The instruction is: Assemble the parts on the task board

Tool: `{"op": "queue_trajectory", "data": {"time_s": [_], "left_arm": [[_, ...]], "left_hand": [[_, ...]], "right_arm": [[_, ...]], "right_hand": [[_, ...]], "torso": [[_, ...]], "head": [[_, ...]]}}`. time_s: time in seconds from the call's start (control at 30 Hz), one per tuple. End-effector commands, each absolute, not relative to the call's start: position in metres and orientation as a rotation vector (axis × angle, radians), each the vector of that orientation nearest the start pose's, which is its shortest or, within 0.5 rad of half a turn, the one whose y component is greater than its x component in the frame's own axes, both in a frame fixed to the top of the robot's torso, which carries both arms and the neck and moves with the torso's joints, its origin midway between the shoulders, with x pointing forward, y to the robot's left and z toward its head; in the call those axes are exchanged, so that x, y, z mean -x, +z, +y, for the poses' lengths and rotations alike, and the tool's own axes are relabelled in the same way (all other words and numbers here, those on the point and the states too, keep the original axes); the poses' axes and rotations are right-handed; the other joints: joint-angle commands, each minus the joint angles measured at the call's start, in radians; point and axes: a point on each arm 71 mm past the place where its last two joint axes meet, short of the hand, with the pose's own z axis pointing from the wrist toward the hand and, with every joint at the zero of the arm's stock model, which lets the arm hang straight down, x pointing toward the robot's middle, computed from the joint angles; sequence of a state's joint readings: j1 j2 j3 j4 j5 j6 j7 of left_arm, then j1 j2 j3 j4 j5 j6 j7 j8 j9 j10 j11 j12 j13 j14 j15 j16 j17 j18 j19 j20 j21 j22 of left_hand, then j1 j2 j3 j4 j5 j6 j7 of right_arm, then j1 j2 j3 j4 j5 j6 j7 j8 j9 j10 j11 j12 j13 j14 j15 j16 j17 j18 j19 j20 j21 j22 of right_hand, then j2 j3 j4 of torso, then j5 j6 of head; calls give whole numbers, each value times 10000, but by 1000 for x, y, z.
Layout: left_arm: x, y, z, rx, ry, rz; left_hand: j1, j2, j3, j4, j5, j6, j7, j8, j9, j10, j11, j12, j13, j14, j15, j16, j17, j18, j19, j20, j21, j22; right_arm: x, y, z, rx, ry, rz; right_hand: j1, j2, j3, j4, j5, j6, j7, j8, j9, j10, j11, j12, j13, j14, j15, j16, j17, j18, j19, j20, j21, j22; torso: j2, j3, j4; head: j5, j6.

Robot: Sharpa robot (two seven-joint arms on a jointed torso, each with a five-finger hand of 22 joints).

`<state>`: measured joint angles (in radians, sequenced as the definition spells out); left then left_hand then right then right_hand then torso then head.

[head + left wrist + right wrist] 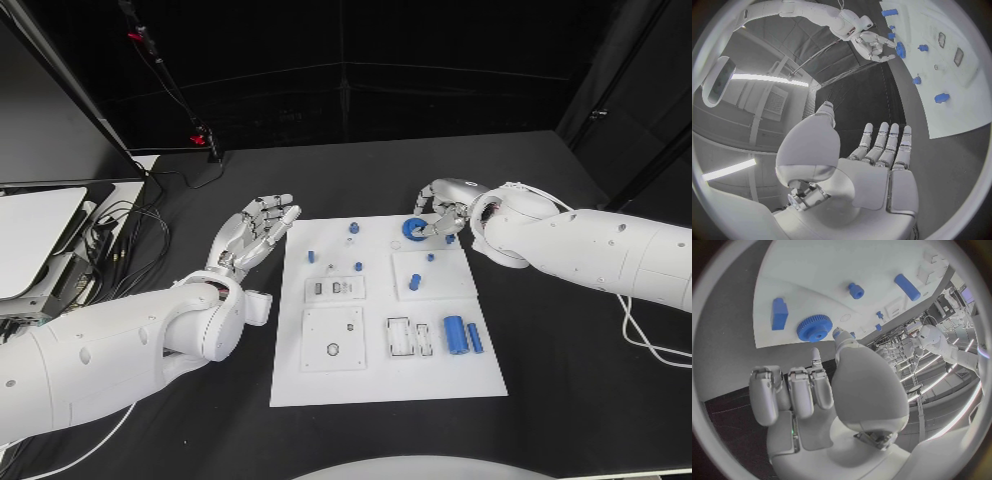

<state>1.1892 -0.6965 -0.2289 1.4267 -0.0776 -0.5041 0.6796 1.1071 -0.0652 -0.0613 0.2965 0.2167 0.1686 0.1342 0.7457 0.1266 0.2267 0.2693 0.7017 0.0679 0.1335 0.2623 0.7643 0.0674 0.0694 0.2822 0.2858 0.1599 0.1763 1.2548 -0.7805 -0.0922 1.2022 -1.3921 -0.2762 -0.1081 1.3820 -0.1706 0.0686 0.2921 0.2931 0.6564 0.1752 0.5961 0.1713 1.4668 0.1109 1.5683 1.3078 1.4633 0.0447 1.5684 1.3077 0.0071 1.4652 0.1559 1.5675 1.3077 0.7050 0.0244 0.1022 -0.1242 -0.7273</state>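
The white task board lies in the middle of the black table. A blue gear sits near its far edge, with my right hand just beyond it, fingers bent toward it and nothing gripped. In the right wrist view the gear rests on the board past the fingertips. Small blue pegs and two blue cylinders stand elsewhere on the board. My left hand hovers flat by the board's far left corner, fingers spread and empty; the left wrist view shows its palm.
Cables and a white device lie at the table's left side. A black stand post rises at the far left. White inset plates with slots sit on the board's near half.
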Motion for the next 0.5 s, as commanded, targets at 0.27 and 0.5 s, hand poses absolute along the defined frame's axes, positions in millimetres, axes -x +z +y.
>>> {"op": "queue_trajectory", "data": {"time_s": [0.27, 0.5], "left_arm": [[-471, -213, 174, 6685, -16040, 10916], [-471, -213, 174, 6706, -16047, 10950]], "left_hand": [[17, 138, 94, 1, 47, 13, 1655, 59, -17, -47, 8, 60, -11, -10, 71, 54, -14, 169, -70, 4, 67, 13], [13, 178, 104, 2, 44, 10, 1655, 66, -29, -51, 8, 67, -12, -12, 71, 60, -15, 169, -76, 5, 71, 14]], "right_arm": [[-545, -198, -271, 438, 3229, 17550], [-546, -199, -270, 328, 2974, 17502]], "right_hand": [[163, 26, 167, -7, -80, 19, -39, -279, -145, 1040, -15, 25, 2630, 1075, -27, 24, 2631, -71, 1056, -11, 33, 2631], [211, 114, 254, -20, -110, 62, -41, -382, -206, 1040, -23, 25, 2630, 1075, -43, 24, 2631, -71, 1056, -28, 33, 2631]], "torso": [[-4, 6, -14], [0, 8, -1]], "head": [[53, -44], [0, -40]]}}
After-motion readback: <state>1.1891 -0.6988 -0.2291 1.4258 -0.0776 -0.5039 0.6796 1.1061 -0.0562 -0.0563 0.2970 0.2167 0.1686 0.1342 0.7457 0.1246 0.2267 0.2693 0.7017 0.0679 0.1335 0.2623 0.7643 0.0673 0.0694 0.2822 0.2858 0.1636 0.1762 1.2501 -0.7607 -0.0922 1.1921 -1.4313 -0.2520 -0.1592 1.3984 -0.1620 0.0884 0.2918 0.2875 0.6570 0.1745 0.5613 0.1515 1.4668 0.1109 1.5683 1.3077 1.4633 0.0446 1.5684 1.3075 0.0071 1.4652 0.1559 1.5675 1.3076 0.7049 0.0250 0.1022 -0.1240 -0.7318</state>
